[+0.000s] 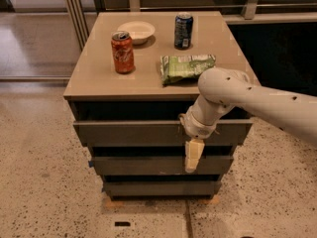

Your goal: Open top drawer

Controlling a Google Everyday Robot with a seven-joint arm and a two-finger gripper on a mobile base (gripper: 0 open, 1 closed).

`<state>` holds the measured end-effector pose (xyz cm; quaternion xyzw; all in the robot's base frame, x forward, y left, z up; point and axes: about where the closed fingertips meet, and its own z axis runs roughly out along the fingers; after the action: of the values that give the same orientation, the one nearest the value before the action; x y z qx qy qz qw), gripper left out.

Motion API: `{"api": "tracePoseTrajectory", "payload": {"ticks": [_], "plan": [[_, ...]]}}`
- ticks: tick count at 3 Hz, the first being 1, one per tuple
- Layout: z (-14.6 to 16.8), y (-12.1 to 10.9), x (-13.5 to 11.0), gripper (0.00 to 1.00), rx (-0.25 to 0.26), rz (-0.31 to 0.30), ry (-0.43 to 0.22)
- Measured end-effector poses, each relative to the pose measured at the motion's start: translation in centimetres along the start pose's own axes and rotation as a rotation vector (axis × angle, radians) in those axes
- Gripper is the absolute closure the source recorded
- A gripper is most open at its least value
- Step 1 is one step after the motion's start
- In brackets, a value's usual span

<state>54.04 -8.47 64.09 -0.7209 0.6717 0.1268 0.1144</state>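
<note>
The top drawer (129, 133) is the widest dark grey-brown front of the cabinet, just under the tan top (99, 78), with a dark gap showing above it. Two narrower drawer fronts (138, 165) sit below it. My gripper (193, 156) hangs pointing down from the white arm (247, 95). It is in front of the top drawer's lower edge, right of centre, and its pale tip reaches over the second drawer front.
On the cabinet top stand a red soda can (122, 52), a white bowl (136, 31), a dark blue can (183, 30) and a green snack bag (186, 67). Speckled floor surrounds the cabinet. A metal post (74, 14) stands behind on the left, and a dark cabinet (277, 48) on the right.
</note>
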Motion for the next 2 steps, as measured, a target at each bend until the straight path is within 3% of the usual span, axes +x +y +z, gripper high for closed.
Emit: {"api": "tracePoseTrajectory", "payload": {"ticks": [1, 2], "plan": [[-0.7, 2.6, -0.9, 0.0, -0.075, -0.01, -0.022], [-3.0, 7.8, -1.9, 0.0, -0.148, -0.011, -0.052]]}}
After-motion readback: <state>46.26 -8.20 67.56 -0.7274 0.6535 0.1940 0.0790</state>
